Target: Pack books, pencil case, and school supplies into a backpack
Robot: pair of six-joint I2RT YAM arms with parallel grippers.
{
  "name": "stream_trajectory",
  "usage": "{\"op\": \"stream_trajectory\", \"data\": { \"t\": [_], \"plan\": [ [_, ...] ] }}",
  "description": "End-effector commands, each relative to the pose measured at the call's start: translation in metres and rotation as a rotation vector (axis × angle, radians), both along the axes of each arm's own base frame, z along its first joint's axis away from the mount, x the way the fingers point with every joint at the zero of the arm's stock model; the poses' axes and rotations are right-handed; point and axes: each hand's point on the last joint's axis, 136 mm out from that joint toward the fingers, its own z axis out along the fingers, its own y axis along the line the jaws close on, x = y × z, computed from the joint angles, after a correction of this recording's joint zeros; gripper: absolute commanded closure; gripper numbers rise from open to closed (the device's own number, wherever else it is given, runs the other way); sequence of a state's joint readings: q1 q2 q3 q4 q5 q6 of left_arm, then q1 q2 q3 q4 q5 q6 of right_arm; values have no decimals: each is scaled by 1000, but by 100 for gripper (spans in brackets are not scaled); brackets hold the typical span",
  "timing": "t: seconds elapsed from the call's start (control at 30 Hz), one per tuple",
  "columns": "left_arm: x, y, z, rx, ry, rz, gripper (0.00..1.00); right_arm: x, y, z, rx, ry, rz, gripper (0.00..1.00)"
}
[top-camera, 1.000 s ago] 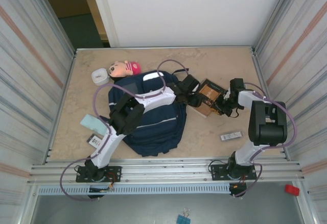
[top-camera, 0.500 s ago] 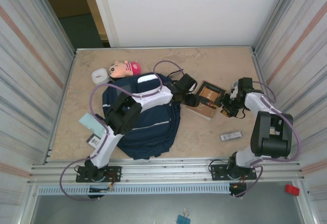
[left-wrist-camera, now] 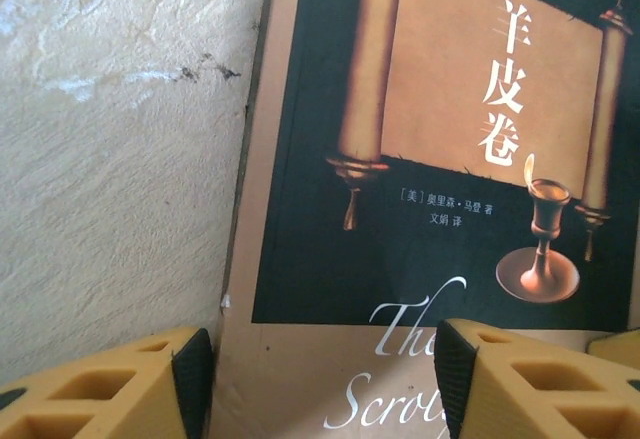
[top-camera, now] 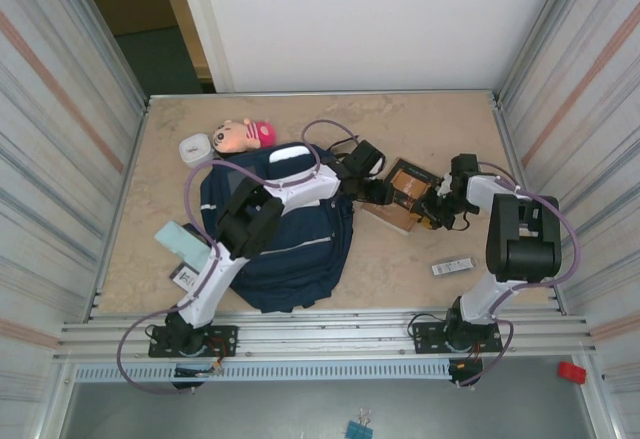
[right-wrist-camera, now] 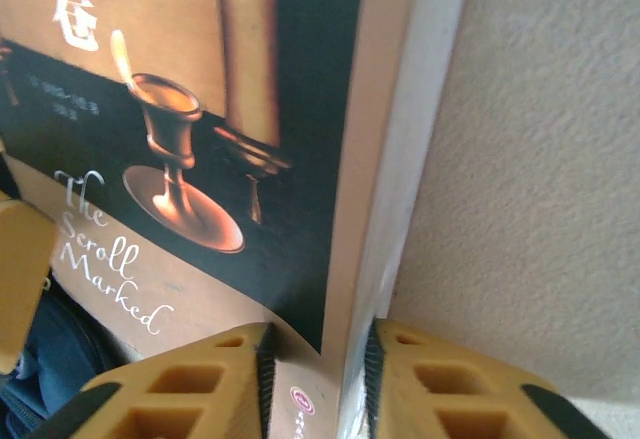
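The backpack (top-camera: 300, 259) lies flat on the table (top-camera: 430, 119) with the left arm reaching across its upper part. From above one cannot tell if its mouth is open. The book (top-camera: 408, 184) lies just right of the backpack's top, not yet inside. One arm is at each side of it, probably so that the two together can lift and steer it in.

The left gripper (left-wrist-camera: 322, 364) is on the book's side nearer the backpack, with its jaws wide apart. One finger is just beside the book's edge and the other is over the cover, so it seems to steady the book and not to pinch it. The right gripper (right-wrist-camera: 320, 369) is at the corner far from the backpack. Its jaws are narrow, with the edge of cover and pages between them, which looks like a grip on the book.

The teal pad (top-camera: 178, 239) and the card-like pack (top-camera: 186, 277) lie left of the backpack, and the white-and-black bar (top-camera: 452, 266) lies well to its right. All three are unpacked.

Against a second ago, the backpack's right side is drawn in, away from the book. Half a second ago the right gripper stood clear of the book, farther from the backpack; now it is back at the corner. The book and the left gripper are almost where they were
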State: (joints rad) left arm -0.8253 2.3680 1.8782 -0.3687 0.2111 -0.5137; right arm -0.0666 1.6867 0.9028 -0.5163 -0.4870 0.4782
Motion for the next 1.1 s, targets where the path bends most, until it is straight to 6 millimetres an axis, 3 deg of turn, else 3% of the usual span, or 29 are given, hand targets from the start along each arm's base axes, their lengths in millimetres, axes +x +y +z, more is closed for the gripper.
{"op": "stream_trajectory", "data": {
  "t": [0.0,0.3,0.4,0.67,0.97,1.07],
  "plan": [
    [-35,-11,-15,-69,172,-71,38,-13,-1,-12,-5,42,3,74],
    [-62,-27,64,-318,207,-175,38,-24,16,-5,166,20,-33,78],
    [-67,-27,80,-365,210,-182,37,-29,18,-4,183,21,-33,79],
    [-82,-18,72,-401,277,-162,37,-35,28,0,243,0,-21,80],
    [-76,-24,63,-443,299,-118,38,-35,37,3,296,-17,-27,80],
    [-73,-18,56,-376,271,-85,48,-36,35,3,284,-19,-30,79]
  ]
}}
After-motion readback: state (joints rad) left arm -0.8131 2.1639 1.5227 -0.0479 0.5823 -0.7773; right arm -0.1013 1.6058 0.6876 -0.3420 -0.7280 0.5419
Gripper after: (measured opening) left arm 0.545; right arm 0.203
